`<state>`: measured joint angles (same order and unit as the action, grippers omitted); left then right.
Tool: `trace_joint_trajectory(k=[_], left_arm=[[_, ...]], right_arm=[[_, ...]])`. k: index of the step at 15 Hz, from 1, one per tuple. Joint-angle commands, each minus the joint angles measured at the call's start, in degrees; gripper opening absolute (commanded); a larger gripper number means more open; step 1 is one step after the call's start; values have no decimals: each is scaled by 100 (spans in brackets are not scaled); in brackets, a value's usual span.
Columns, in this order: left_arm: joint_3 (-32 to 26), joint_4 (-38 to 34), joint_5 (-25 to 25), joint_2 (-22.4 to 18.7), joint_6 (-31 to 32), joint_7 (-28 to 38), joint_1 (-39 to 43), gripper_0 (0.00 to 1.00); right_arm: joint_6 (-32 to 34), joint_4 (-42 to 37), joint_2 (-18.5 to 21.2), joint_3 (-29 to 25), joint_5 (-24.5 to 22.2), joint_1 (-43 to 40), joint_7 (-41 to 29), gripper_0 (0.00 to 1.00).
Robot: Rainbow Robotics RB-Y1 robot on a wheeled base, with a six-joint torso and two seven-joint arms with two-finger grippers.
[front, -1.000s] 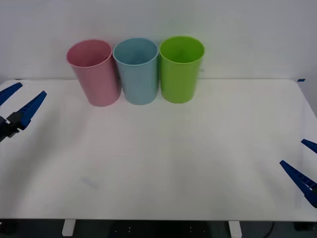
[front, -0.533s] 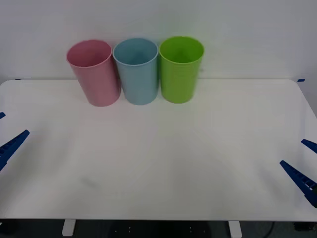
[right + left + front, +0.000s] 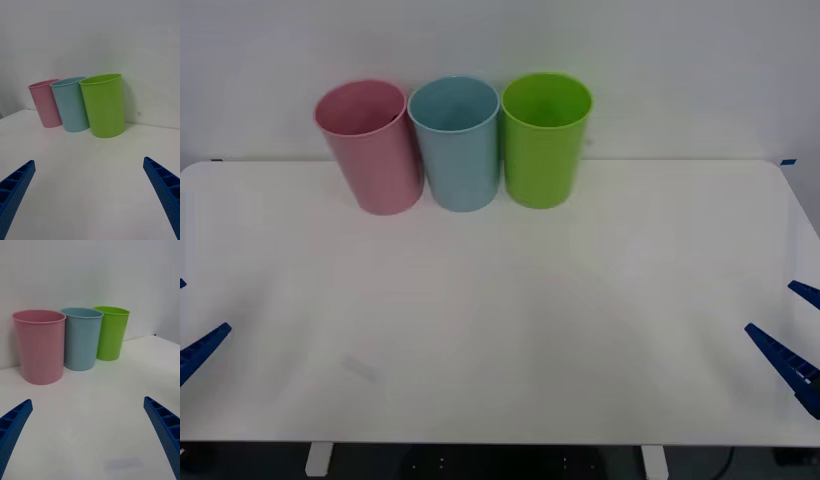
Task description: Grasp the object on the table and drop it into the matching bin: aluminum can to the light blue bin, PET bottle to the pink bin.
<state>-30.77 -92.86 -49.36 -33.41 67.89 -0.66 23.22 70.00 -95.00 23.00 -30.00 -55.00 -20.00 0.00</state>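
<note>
The pink bin [image 3: 375, 150] [image 3: 39, 347] [image 3: 45, 103] and the light blue bin [image 3: 460, 148] [image 3: 81, 339] [image 3: 71, 105] stand upright side by side at the back of the white table [image 3: 510, 300]. The object, the PET bottle, is out of view. My left gripper [image 3: 200, 308] [image 3: 87, 401] is open at the table's near left edge, nothing between its fingers. Near the right edge my right gripper [image 3: 770, 307] [image 3: 88, 161] also hangs open with nothing in it. Both point toward the bins from a distance.
A green bin [image 3: 545, 142] [image 3: 103, 107] [image 3: 111, 333] stands right of the light blue one, touching it. A white wall rises behind the three bins. A faint smudge [image 3: 360, 368] marks the tabletop near the front left.
My left gripper has drawn back and down from the table's left side to its near left edge, still open. The right gripper and the bins have not moved.
</note>
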Motion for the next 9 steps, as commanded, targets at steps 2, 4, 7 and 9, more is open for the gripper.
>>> trace_joint_trajectory(k=[2, 4, 7, 9], left_arm=[[36, -4, 67, 1, 84, -118, 254, 100], [54, -4, 67, -8, 119, -145, 306, 100], [142, -4, 58, -69, 190, -118, 359, 100], [177, -4, 58, -78, 181, -118, 368, 100]], right_arm=[[0, 0, 0, 0, 0, 0, 0, 100], [0, 0, 0, 0, 0, 0, 0, 100], [0, 0, 0, 0, 0, 0, 0, 100], [0, 0, 0, 0, 0, 0, 0, 100]])
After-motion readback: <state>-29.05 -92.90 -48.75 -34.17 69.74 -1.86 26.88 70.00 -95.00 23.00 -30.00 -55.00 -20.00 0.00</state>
